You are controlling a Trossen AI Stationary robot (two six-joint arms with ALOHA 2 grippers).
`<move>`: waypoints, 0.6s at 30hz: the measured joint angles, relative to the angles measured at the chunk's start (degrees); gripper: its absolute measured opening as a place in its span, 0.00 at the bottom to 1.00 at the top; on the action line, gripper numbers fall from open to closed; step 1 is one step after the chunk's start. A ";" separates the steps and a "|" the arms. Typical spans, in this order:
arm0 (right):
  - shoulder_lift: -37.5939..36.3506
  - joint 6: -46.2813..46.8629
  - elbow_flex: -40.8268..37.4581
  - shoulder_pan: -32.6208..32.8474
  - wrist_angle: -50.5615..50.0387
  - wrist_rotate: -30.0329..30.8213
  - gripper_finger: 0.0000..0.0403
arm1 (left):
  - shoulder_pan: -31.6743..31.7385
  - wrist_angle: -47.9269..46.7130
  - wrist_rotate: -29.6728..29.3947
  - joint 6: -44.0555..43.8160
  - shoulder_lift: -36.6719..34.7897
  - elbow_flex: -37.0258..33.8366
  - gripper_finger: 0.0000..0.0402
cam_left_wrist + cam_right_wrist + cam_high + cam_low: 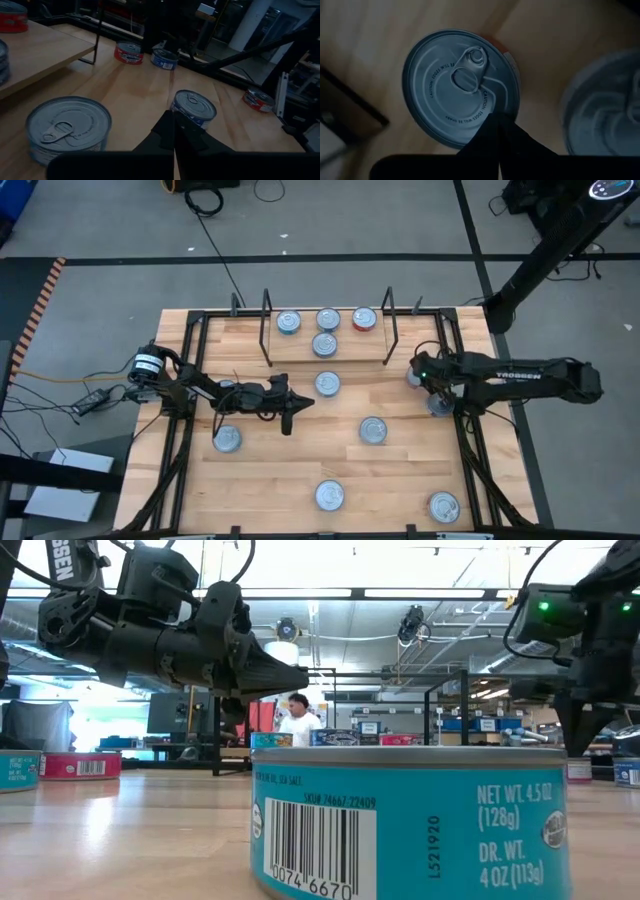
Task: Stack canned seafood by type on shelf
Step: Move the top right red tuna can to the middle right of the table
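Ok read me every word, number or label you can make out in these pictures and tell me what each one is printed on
"NET WT. 4.5 OZ (128g)", "DR. WT. 4 OZ (113g)": near teal tin, low view.
"L521920": same tin's side.
"0074 6670": under its barcode; the line above is too small to read.
"TROSSEN": right arm, high view.
"CAUTION: EDGES WILL BE SHARP": silver lid, right wrist view.
Labels on the red tin and other tins are too blurred.

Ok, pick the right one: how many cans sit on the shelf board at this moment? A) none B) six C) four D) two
C: the high view shows four cans on the shelf, three in a back row at and the red-sided one, plus one in front.
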 joint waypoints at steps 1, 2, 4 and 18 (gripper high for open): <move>0.00 -0.02 0.02 1.23 0.08 -0.44 0.00 | 0.00 0.00 0.29 -0.01 0.00 0.00 0.00; 0.00 -0.20 0.00 2.43 0.22 -0.92 0.00 | -0.01 0.00 0.86 -0.01 0.00 0.00 0.00; 0.01 -1.46 0.01 5.17 0.57 -2.18 0.00 | -0.02 0.00 1.78 -0.01 0.00 0.00 0.00; 2.17 0.49 0.00 21.36 5.60 -5.84 0.00 | -0.02 0.01 3.08 1.49 0.00 0.00 0.00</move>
